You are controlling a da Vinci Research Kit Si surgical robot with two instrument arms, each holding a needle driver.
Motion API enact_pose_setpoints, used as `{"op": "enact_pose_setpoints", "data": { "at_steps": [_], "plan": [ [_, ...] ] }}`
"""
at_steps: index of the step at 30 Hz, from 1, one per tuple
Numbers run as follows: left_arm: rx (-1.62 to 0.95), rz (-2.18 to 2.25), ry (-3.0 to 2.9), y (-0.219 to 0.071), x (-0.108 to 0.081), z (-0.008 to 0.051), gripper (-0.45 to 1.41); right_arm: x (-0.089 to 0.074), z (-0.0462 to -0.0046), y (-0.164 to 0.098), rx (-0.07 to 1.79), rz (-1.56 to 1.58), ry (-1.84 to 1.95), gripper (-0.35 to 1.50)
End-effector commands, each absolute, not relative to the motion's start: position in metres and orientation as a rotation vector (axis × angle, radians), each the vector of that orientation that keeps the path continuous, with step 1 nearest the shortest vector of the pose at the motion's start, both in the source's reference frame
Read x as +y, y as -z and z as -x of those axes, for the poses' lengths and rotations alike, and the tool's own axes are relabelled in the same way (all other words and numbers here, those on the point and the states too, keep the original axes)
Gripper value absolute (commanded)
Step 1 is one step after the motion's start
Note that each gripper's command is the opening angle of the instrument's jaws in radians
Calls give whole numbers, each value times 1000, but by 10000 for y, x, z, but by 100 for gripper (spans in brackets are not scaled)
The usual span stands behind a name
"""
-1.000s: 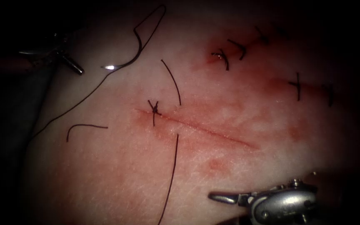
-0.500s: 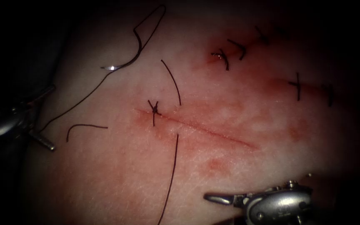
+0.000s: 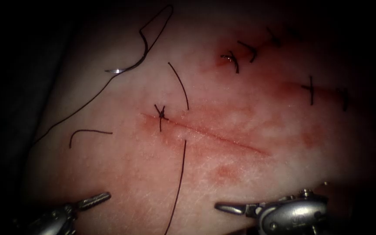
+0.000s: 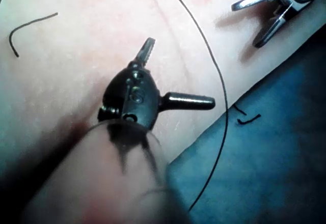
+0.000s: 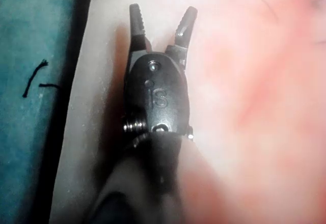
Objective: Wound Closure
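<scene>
The curved needle (image 3: 133, 63) lies free on the tissue (image 3: 122, 174), far up and left of the cut (image 3: 214, 135), held by neither tool and not in the tissue. Its thread (image 3: 72, 113) loops above it and trails down toward the left edge. One knotted stitch (image 3: 162, 114) sits at the cut's left end. My left tool (image 3: 90, 204) is low on the left, jaws wide apart (image 4: 178, 74) and holding nothing. My right tool (image 3: 230, 209) is low on the right, below the cut, jaws open (image 5: 161, 20) and holding nothing.
A short curved piece (image 3: 90, 132) of cut thread lies loose at the left. An untied stitch passes through the tissue across the cut, one (image 3: 179, 85) end above the cut, a long one (image 3: 180, 178) running down from it. Older stitched cuts (image 3: 244, 52) lie at the upper right. Blue cloth (image 4: 265, 158) borders the tissue.
My left tool has travelled from the upper left, near the needle, down the left edge to the lower left. The right tool has barely moved. The needle has stayed put.
</scene>
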State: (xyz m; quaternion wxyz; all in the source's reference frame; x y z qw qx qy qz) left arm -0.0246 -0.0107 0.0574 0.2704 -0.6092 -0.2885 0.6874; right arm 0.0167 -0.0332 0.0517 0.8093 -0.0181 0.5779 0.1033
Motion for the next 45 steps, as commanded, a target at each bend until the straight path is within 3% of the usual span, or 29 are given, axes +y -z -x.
{"op": "enact_pose_setpoints", "data": {
  "at_steps": [1, 31, 38, 41, 43, 44, 45],
  "plan": [
    [-782, 1638, -1849, -581, -112, 251, 101, -337, -174, -524, 1238, 36, -221, 120],
    [-959, 1559, -1853, -656, -169, 317, 103, -346, -177, -521, 1237, 42, -217, 115],
    [-1048, 1548, -1846, -660, -185, 328, 93, -345, -177, -521, 1236, 42, -218, 113],
    [-1093, 1578, -1844, -651, -187, 329, 71, -344, -177, -521, 1236, 42, -218, 113],
    [-1130, 1599, -1839, -643, -186, 329, 25, -344, -176, -522, 1236, 42, -218, 113],
    [-1162, 1615, -1832, -637, -182, 327, -45, -344, -177, -522, 1236, 42, -218, 113],
    [-1162, 1615, -1832, -637, -182, 327, -45, -344, -177, -522, 1236, 42, -218, 113]
  ]
}}
